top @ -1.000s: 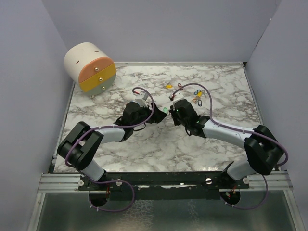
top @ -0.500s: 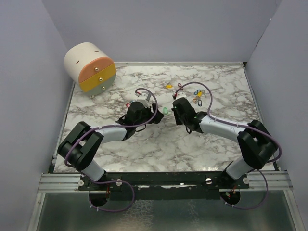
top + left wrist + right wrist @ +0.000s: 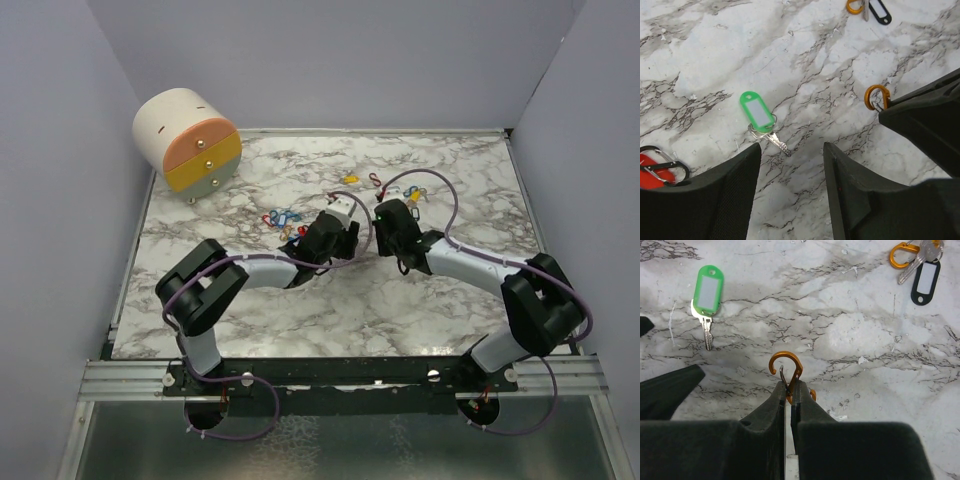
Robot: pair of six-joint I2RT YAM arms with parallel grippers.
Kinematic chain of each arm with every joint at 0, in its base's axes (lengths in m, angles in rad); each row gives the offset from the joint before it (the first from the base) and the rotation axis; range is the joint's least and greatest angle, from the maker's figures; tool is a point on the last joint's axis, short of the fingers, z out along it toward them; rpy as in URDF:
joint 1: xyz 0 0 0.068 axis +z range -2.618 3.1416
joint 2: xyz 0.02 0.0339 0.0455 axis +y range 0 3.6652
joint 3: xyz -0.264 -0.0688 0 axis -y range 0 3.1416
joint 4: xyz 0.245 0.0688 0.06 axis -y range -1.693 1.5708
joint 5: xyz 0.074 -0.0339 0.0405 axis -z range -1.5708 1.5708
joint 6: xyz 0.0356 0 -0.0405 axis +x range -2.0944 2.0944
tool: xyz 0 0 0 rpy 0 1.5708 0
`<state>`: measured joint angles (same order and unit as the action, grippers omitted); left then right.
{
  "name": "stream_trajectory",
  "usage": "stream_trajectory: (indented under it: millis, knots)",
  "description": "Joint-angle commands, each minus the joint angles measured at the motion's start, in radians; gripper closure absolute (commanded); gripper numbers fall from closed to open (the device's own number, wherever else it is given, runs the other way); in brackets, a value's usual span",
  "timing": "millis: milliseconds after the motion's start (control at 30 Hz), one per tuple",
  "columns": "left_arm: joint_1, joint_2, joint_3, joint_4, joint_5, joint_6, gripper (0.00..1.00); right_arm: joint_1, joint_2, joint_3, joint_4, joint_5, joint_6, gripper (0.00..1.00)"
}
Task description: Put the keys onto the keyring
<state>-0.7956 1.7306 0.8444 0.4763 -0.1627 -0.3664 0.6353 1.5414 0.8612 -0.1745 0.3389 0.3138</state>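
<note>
Left gripper (image 3: 791, 152), half-open and empty, has swung right toward the green-tagged key (image 3: 758, 111); right gripper (image 3: 790, 392) pinches the orange clip (image 3: 786, 364), awaiting threading.

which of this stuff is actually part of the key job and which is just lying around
In the job:
- orange clip, pinched in the right gripper
- green-tagged key, ahead of the open left gripper
- black-tagged key
- yellow tag

Just lying about:
- round drawer unit at the far left corner
</note>
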Motion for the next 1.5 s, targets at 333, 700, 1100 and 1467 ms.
stream_trajectory:
  millis: [333,700,1100,1467]
  knots:
    - [-0.068,0.162,0.142,-0.033,-0.275,0.384,0.49,-0.028,-0.124,-0.050,0.014,-0.037,0.008,0.99]
    - [-0.066,0.215,0.173,-0.033,-0.203,0.435,0.52,-0.047,-0.163,-0.055,-0.003,-0.031,0.014,0.99]
    - [-0.039,0.274,0.213,-0.033,-0.124,0.449,0.53,-0.055,-0.167,-0.057,0.001,-0.038,0.008,0.99]
    - [0.002,0.296,0.211,-0.034,-0.078,0.434,0.60,-0.060,-0.147,-0.047,0.006,-0.044,0.003,0.99]
